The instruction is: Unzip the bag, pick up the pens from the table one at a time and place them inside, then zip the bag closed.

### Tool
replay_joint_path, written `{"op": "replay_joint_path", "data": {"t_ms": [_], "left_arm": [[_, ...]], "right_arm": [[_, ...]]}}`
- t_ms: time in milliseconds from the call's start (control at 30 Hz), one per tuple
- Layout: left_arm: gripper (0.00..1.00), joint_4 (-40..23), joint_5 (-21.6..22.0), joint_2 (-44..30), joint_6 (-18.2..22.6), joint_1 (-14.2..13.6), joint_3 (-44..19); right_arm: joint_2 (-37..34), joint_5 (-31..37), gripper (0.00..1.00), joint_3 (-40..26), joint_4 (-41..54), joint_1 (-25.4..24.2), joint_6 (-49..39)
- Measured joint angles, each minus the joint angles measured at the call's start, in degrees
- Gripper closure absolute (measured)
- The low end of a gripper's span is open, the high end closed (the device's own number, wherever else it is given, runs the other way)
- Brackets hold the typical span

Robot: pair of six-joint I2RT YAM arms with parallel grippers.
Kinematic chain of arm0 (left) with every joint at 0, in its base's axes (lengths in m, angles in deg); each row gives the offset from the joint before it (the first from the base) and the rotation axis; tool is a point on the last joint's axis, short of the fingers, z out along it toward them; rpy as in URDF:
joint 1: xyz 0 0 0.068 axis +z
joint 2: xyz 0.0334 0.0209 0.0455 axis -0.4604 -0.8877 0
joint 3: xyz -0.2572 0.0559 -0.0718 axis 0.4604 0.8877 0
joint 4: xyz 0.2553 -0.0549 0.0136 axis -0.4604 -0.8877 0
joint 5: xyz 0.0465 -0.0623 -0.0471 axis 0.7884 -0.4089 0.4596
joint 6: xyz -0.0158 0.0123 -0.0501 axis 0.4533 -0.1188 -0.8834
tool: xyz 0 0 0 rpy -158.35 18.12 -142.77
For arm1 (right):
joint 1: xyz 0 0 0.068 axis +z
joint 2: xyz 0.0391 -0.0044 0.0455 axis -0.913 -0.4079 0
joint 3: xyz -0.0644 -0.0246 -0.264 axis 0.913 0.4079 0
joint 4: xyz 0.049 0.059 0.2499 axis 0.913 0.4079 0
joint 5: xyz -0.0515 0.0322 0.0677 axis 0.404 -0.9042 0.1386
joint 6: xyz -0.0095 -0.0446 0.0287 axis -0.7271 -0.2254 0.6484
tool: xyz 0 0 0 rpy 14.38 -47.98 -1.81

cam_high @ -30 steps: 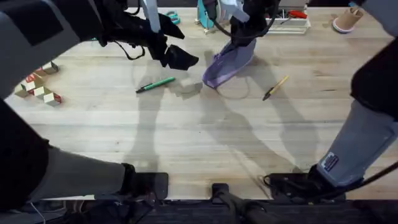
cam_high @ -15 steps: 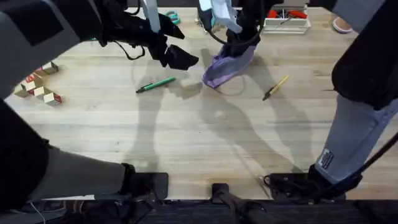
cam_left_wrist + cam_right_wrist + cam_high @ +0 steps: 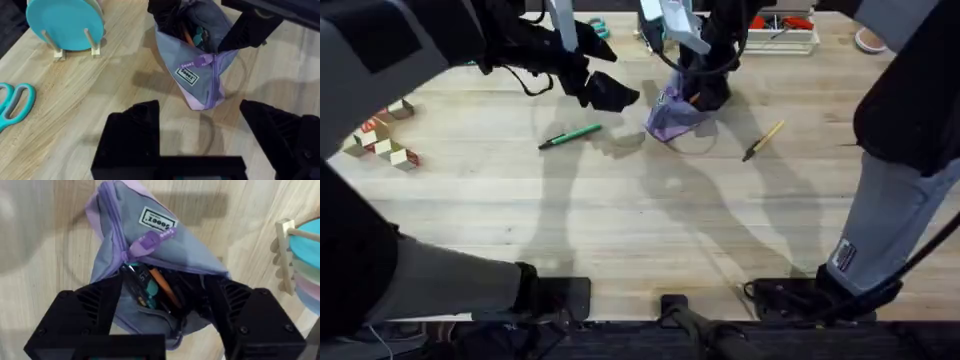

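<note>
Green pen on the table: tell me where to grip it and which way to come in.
Grip the green pen at mid-shaft, coming straight down from above. It lies flat on the table with bare wood on both long sides, so set the fingers across its width. The left tool looks nearest to it.

Over the last second the right end effector (image 3: 698, 92) comes down and toward the near side of the desk (image 3: 620, 220), ending lower over the bag (image 3: 670, 115) than it was. The bag changes shape with it: a second ago it stretched up long and slanted under the right end effector, and now it is bunched short against the desk, with less purple fabric showing in the overhead view. Its mouth gapes open between the right end effector's spread fingers (image 3: 90, 310) in the right wrist view.
</note>
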Motion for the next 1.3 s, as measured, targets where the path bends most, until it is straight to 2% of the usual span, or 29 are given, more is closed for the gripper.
{"op": "replay_joint_path", "data": {"t_ms": [600,733,933,1067,1300], "left_arm": [[0.007,0.0,0.0,0.0,0.0,0.0,0.0],[0.007,0.01,0.0,0.0,0.0,0.0,0.0],[0.007,0.02,0.0,0.0,0.0,0.0,0.0],[0.007,0.01,0.0,0.0,0.0,0.0,0.0],[0.007,0.02,0.0,0.0,0.0,0.0,0.0]], "right_arm": [[0.62,-1.02,0.006,0.0,2.86,-1.41,0.04],[4.28,-1.56,0.006,0.02,5.29,-1.77,1.12],[13.47,-6.21,0.006,0.45,5.49,-2.99,3.78],[19.78,-7.57,0.006,5.21,4.34,-3.59,4.2],[31.37,-8.24,0.006,20.91,0.21,-5.29,4.59]]}}
